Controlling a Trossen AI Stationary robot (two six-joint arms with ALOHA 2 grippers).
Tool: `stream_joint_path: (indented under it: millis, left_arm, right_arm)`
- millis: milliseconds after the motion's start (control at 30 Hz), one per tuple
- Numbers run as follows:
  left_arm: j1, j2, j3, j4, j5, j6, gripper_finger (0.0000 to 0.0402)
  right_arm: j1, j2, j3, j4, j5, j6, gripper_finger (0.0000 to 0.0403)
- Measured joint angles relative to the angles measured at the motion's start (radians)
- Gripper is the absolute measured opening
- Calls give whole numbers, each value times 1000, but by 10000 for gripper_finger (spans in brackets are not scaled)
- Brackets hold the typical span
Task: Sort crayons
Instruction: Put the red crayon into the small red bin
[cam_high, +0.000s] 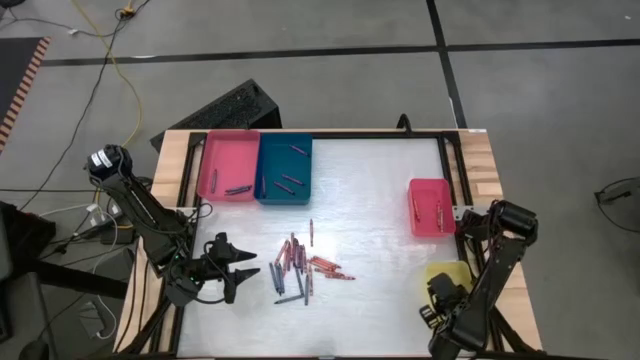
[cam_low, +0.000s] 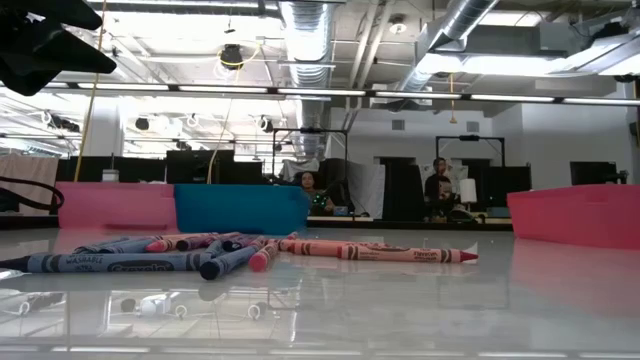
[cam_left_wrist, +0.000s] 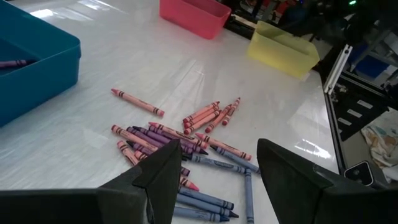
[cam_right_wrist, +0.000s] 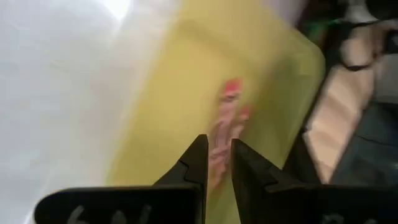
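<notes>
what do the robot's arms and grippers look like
Both arms are black and jointed. The left arm has a rounded joint housing at its base. The left gripper and the right gripper each have two dark, wedge-shaped fingers tapering toward the tips.

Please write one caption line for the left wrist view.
Open left pincer above mixed crayons on the white table.

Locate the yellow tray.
High view: the yellow tray sits at the table's right edge, below the red tray, under the right claw.
</notes>
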Motion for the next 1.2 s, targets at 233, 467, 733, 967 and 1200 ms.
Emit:
stream_joint_path:
  millis: [233, 467, 733, 967, 1200]
  left_arm:
    - [0, 0, 0, -4, 0, 0, 199]
    - [0, 0, 0, -4, 2, 0, 199]
    - [0, 0, 0, -5, 5, 0, 199]
    - [0, 0, 0, -9, 11, 0, 199]
    - [0, 0, 0, -14, 12, 0, 199]
  right_arm:
    - [-54, -15, 154, 48, 285, -182, 66]
    - [-130, -15, 193, 194, 640, -492, 66]
    - [-260, 14, 193, 375, 675, -882, 66]
    - [-369, 95, 193, 463, 670, -1177, 66]
    - [-447, 191, 193, 488, 502, -1360, 66]
